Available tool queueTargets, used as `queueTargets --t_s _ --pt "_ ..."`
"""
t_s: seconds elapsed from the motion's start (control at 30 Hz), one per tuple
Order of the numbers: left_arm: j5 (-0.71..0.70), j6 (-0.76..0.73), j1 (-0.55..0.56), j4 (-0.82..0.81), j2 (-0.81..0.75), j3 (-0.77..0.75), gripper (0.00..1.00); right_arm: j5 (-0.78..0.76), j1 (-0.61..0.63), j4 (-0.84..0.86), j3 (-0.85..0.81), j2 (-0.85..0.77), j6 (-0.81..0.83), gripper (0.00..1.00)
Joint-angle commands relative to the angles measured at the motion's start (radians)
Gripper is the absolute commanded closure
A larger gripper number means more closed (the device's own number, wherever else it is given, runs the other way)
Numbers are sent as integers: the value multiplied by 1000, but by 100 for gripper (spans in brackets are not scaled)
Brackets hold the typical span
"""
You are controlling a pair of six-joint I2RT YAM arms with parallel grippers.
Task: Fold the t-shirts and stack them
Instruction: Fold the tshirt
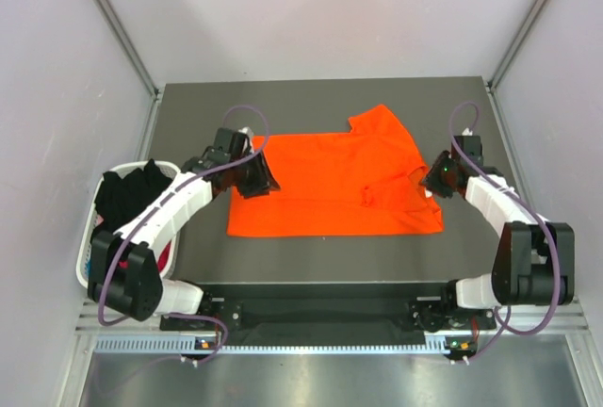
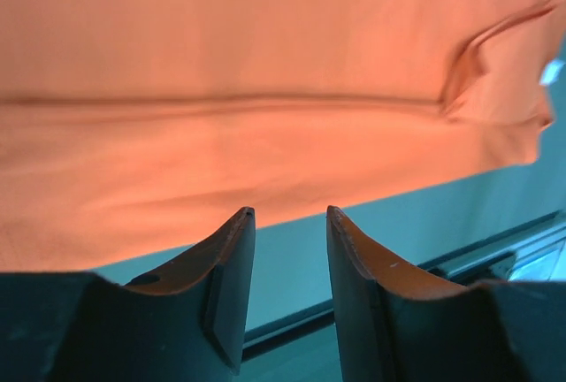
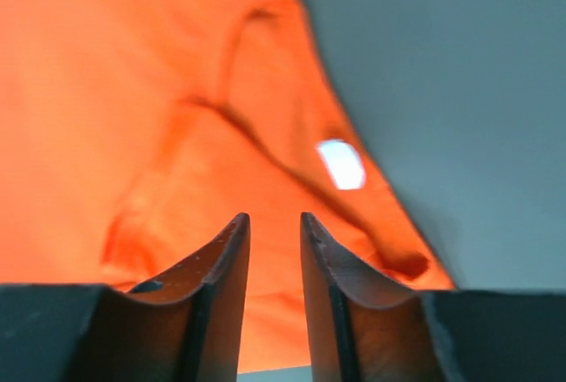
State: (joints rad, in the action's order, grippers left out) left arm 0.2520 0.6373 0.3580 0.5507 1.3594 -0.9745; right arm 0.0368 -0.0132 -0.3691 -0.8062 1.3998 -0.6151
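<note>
A bright orange t-shirt (image 1: 330, 186) lies spread on the grey table, partly folded, with one sleeve sticking out at the far right and a white neck label (image 3: 341, 164) near its right edge. My left gripper (image 1: 262, 179) hovers at the shirt's left edge, open and empty; the left wrist view shows the orange cloth (image 2: 221, 90) just beyond its fingertips. My right gripper (image 1: 431, 181) is over the shirt's right edge by the collar, open and empty, with orange cloth (image 3: 133, 117) below it. More shirts, black (image 1: 132, 195) and magenta (image 1: 168, 258), lie in a basket at the left.
A white laundry basket (image 1: 94, 237) stands off the table's left edge beside my left arm. Grey walls enclose the table on three sides. A metal rail runs along the near edge (image 1: 320, 343).
</note>
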Motion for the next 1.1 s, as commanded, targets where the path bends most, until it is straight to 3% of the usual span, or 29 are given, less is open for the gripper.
queueTargets --t_s 0.0,0.1,0.17,0.23,0.33,0.5,0.67,1.07 --pt "-54 41 -4 -11 -49 -108 57 112 5 96 -59 -84 71 69" --pt "-107 30 -5 -31 -39 -177 54 187 7 110 -173 -87 97 62" --pt "-298 9 -5 18 -4 -258 52 228 5 130 -250 -32 146 57" --pt "-344 -5 -31 9 18 -305 51 291 5 145 -368 69 185 52" --pt "-310 -14 -85 -17 82 -352 50 386 5 127 -548 178 259 50" --pt "-330 -24 -113 18 251 -443 50 347 5 157 -741 364 343 48" --pt "-264 -36 -206 3 380 -513 51 302 5 -8 -1086 649 376 49" --pt "-166 -99 -312 -17 662 -651 56 430 5 90 -1281 984 380 50"
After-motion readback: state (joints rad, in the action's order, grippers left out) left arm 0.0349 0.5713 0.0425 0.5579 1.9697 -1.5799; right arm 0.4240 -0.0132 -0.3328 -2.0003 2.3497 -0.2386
